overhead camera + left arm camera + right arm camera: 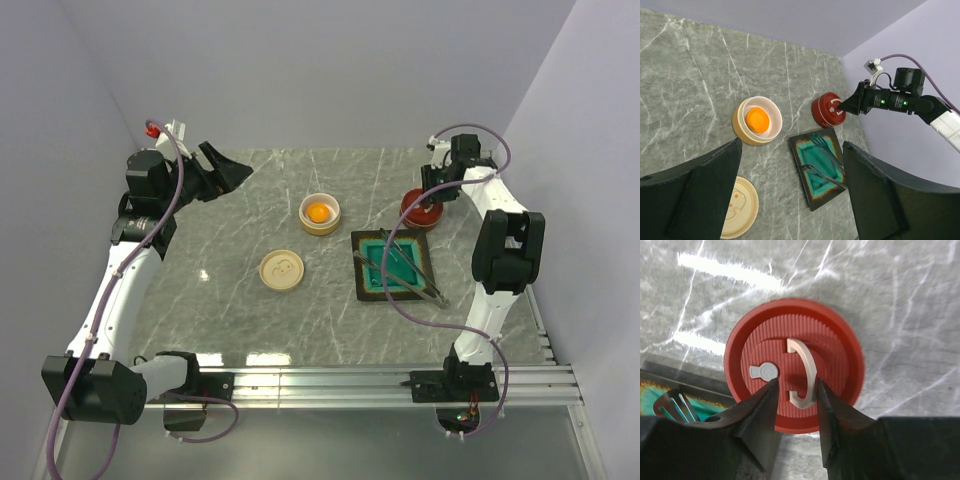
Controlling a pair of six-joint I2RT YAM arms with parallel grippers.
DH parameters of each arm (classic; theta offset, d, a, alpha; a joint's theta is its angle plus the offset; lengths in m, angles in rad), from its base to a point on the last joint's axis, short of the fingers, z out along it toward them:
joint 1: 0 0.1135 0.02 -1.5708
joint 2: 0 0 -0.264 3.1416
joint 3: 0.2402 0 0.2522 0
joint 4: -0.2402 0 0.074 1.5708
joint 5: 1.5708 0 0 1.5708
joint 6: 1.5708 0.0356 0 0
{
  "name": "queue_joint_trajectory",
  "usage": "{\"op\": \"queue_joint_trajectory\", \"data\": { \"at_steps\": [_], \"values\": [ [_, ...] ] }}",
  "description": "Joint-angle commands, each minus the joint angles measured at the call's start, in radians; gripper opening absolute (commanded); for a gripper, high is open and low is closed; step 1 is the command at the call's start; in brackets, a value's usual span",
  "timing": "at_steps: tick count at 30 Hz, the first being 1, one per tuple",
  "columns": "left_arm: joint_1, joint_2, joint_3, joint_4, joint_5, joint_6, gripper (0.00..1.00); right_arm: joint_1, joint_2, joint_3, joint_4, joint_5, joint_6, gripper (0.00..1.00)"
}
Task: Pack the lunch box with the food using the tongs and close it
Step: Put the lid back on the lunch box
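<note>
Your right gripper (796, 386) is hanging over the red lid (832, 337), which is sitting just past the far right corner of the teal tray (378, 280). Its two fingers are standing apart on either side of the lid's cream loop handle (807, 360), with the lower end of the loop between them. A sliver of red is showing between the handle and the left finger, so the jaws are parted and not pinching. A small grey knob (764, 371) is lying on the lid beside the handle.

The tongs (826, 177) are lying on the tray, running slantwise across it, with no gripper touching them. The orange disc (757, 120) is sitting in the cream bowl (742, 134), which is standing to the left of the tray and a little farther back. A flat cream lid (282, 270) is lying on the desk (250, 200), left of the tray on its nearer side.

Your left gripper (790, 150) is hovering well off to the tray's far left, fingers spread wide and holding nothing.
</note>
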Motion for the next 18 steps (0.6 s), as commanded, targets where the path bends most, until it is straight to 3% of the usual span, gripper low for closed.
{"op": "queue_joint_trajectory", "data": {
  "at_steps": [1,4,5,12,16,18],
  "values": [
    [0.004,-0.024,-0.007,0.034,0.015,0.016,0.87,0.003,-0.016,0.073,-0.006,0.033,0.01,0.44],
    [0.004,-0.025,-0.007,0.034,0.015,0.017,0.87,-0.002,-0.012,0.088,-0.009,0.042,0.015,0.45],
    [0.004,-0.024,-0.007,0.035,0.012,0.019,0.87,-0.004,-0.012,0.093,-0.012,0.051,0.016,0.52],
    [0.004,-0.021,0.004,0.014,0.024,0.046,0.89,-0.011,-0.029,0.114,-0.036,0.056,0.001,0.54],
    [0.004,0.039,0.068,-0.11,0.084,0.226,0.91,-0.016,-0.094,0.115,-0.079,0.019,-0.011,0.55],
    [0.004,0.067,0.105,-0.224,0.119,0.346,0.93,-0.017,-0.137,0.087,-0.082,-0.024,-0.021,0.63]
  ]
}}
